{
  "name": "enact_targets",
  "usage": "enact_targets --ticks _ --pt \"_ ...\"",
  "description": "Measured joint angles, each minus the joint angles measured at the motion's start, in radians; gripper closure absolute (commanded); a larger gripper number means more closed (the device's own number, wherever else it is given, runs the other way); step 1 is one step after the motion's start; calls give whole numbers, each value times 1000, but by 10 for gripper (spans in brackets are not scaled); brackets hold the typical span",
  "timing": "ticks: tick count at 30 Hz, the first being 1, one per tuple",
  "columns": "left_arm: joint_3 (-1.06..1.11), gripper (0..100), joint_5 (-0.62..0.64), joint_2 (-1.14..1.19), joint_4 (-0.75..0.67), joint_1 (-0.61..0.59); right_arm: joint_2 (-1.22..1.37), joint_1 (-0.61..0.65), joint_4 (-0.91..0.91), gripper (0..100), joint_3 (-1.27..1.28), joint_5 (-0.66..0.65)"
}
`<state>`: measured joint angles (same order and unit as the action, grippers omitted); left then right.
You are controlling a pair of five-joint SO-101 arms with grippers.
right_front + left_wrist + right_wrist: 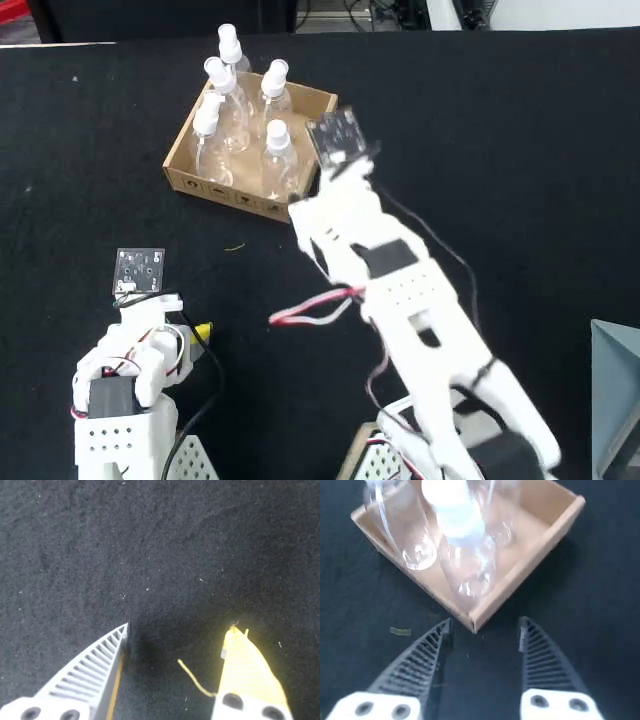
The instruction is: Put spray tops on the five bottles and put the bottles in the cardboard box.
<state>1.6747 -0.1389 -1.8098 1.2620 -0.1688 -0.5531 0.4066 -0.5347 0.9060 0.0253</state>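
5 bottles crowd the cardboard box, its corner facing right fingers.

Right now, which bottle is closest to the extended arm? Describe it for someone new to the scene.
Find the cardboard box on the black table, holding five clear, white-capped bottles. The target bottle stands in the box corner just ahead of the right tool; the other four stand farther from that arm.

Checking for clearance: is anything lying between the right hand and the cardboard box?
No. In the right wrist view only bare black tablecloth separates the right hand from the near corner of the brown cardboard box.
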Motion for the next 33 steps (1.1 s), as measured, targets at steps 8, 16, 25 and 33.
enact_targets --ticks 8,16,25,33 --pt "0 725 0 0 0 0 -316 -2 0 979 241 0" --pt "0 725 0 0 0 0 -612 -126 -155 976 358 0" --pt "0 725 0 0 0 0 -908 -190 -304 976 514 -2" --pt "0 725 0 0 0 0 -1140 -273 -338 976 652 -17"
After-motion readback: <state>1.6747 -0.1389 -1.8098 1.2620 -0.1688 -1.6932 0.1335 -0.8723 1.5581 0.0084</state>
